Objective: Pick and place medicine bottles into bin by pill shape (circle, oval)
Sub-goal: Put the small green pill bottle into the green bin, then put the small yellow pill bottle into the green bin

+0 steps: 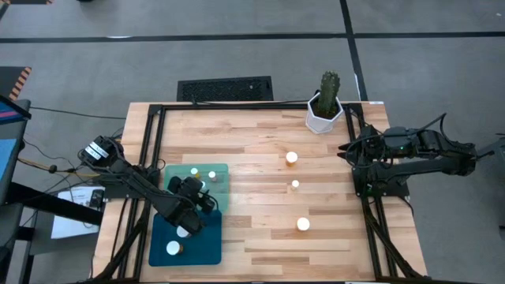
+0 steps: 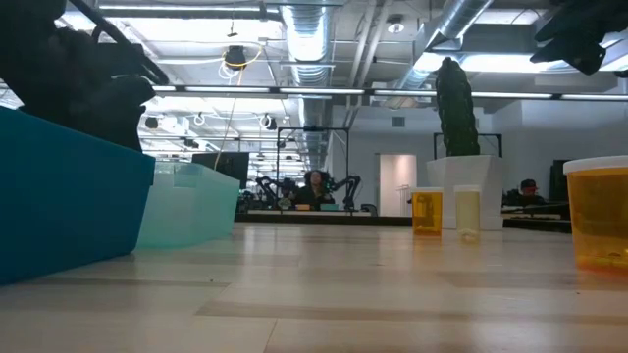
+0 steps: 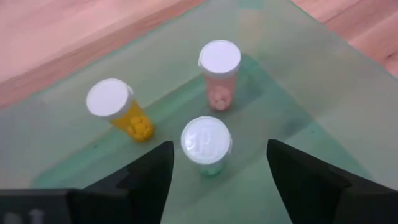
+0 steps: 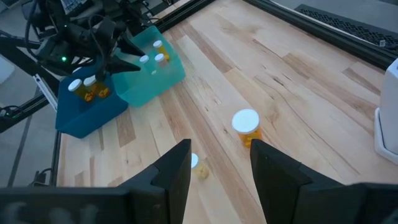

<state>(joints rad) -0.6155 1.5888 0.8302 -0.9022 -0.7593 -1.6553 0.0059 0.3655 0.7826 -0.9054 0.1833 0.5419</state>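
My left gripper (image 3: 214,171) is open above the light green tray (image 1: 221,170). Its fingers stand on either side of a white-capped bottle (image 3: 206,142) that stands upright on the tray floor, without touching it. Two more bottles stand in that tray, one yellow (image 3: 118,107) and one pinkish (image 3: 219,68). The dark blue tray (image 1: 205,244) holds two bottles (image 1: 173,248) (image 1: 183,231). Three bottles stand on the bare table (image 1: 292,158) (image 1: 295,184) (image 1: 303,224). My right gripper (image 4: 221,163) is open and empty, raised near the table's right edge.
A white pot with a green cactus (image 1: 325,106) stands at the far edge, right of centre. Black frame rails (image 1: 154,150) run along the table's left, far and right sides. The two trays sit side by side at the near left.
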